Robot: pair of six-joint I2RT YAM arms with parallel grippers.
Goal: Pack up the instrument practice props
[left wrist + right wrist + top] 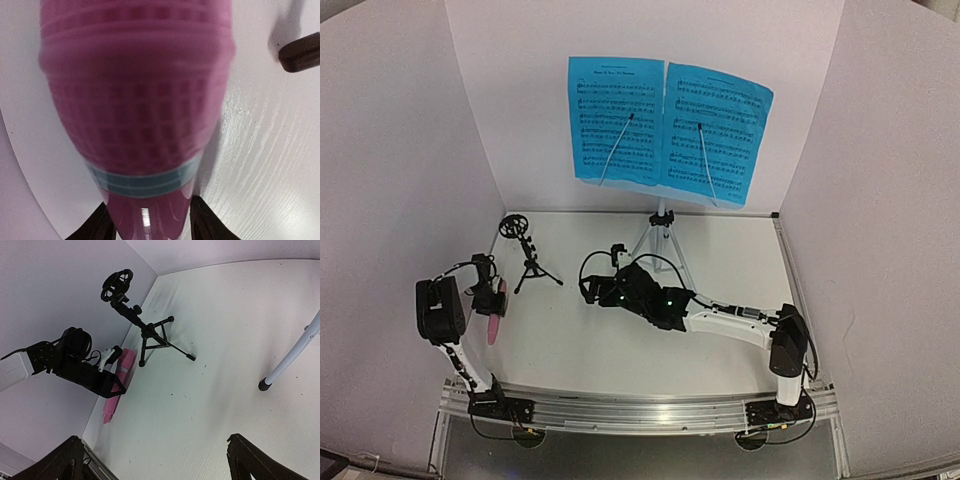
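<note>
The pink microphone [497, 312] lies along the table's left edge. It fills the left wrist view [135, 100] and also shows in the right wrist view [116, 390]. My left gripper [485, 292] straddles it, and its black fingers [205, 225] press both sides of the handle. The small black tripod mic stand [527, 258] stands upright just right of it, ring mount on top. Two blue music sheets [615, 120] rest on the pale-blue desk [645, 188] of the silver-tripod stand [660, 235] at the back. My right gripper [592, 290] is open and empty above the table's middle [157, 460].
White walls close in the table on the left, back and right. A black foot of the mic stand [300, 52] lies close to the microphone's head. One silver tripod leg [287, 362] ends near my right gripper. A metal rail [640, 410] runs along the near edge.
</note>
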